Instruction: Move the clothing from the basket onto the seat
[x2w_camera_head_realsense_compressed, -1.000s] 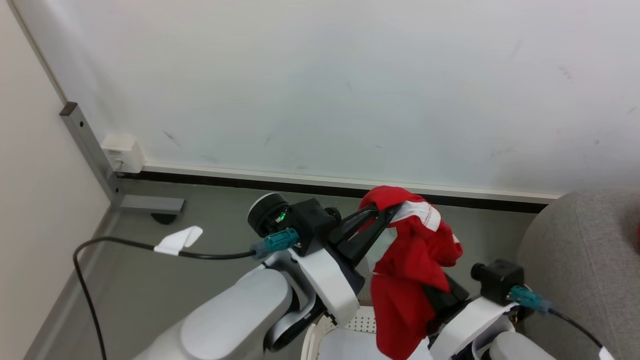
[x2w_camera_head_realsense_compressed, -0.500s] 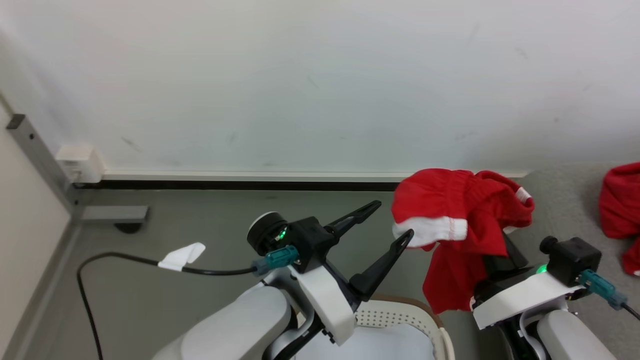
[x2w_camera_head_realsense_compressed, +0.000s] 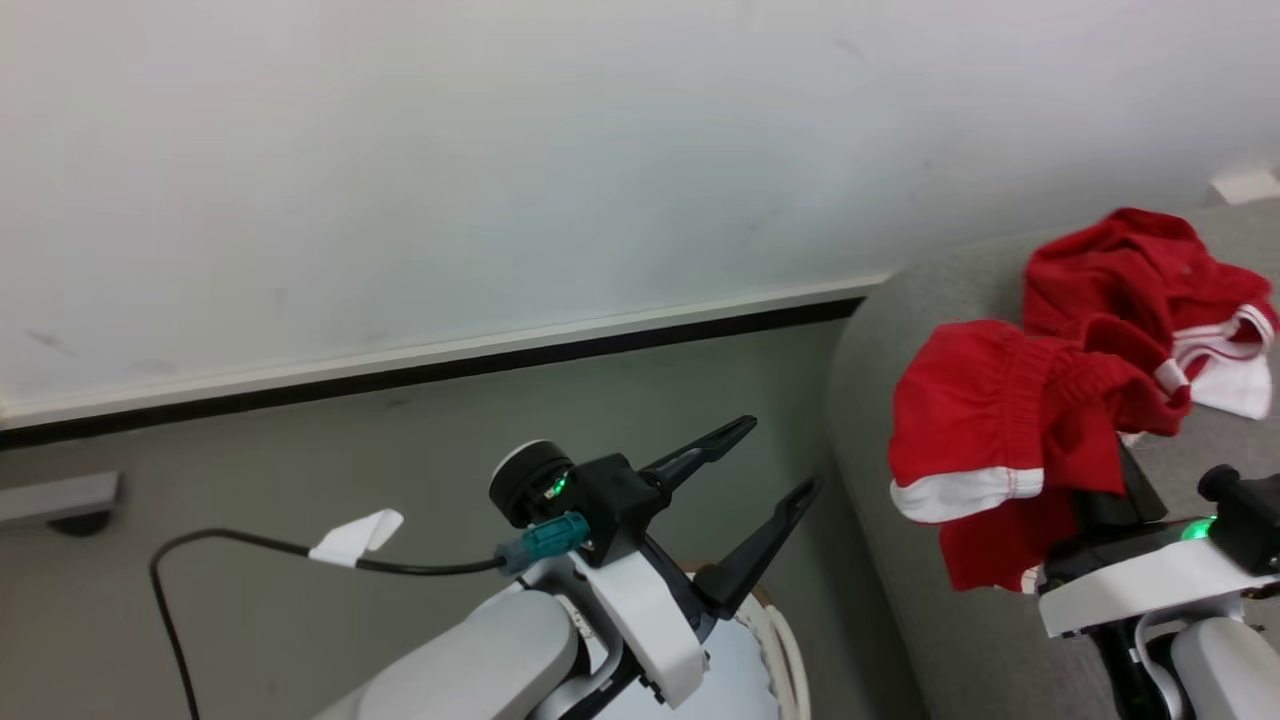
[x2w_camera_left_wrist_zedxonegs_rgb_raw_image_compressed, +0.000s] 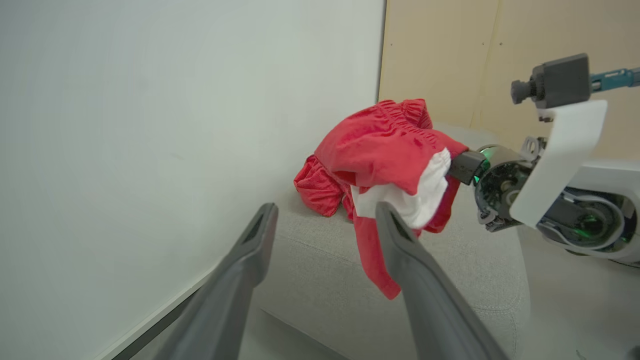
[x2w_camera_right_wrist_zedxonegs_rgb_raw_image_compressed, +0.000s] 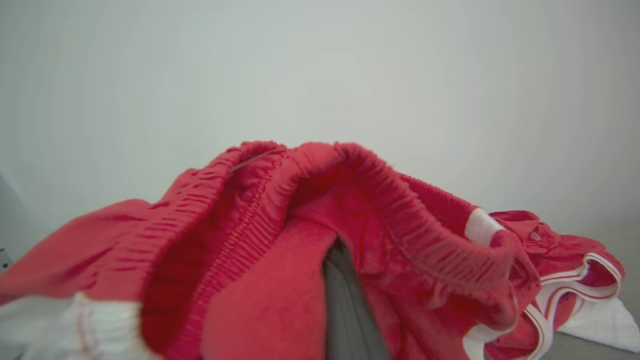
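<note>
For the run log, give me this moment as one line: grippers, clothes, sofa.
left gripper: open, empty | right gripper: shut on red shorts, over sofa edge | other red garment: lying on sofa | stage: shorts not yet released

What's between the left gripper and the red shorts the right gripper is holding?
In the head view, the open left gripper and the shorts are parted by a bare gap over the floor and the rounded edge of the sofa.

Red shorts (x2w_camera_head_realsense_compressed: 985, 420) (white-banded) hang over the grey seat (x2w_camera_head_realsense_compressed: 1000, 640) beside another garment (x2w_camera_head_realsense_compressed: 1130, 270).
</note>
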